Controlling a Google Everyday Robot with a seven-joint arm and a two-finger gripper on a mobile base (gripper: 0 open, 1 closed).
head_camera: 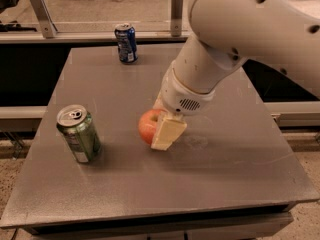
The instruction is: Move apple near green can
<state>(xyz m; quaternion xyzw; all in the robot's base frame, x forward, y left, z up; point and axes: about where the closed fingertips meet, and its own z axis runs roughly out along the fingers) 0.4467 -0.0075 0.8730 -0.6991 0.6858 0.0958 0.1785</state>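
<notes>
The red apple [148,125] is held in my gripper [159,126] near the middle of the grey table [225,159], low over its top. A cream finger [167,132] covers the apple's right side; the other finger is hidden behind it. The green can [79,134] with a silver top stands upright at the table's front left, roughly a can's width to the left of the apple. My white arm reaches in from the upper right.
A dark blue can [126,43] stands upright at the table's far edge, left of centre. A metal rail with posts [42,9] runs behind the table. The table's front edge lies well below the green can.
</notes>
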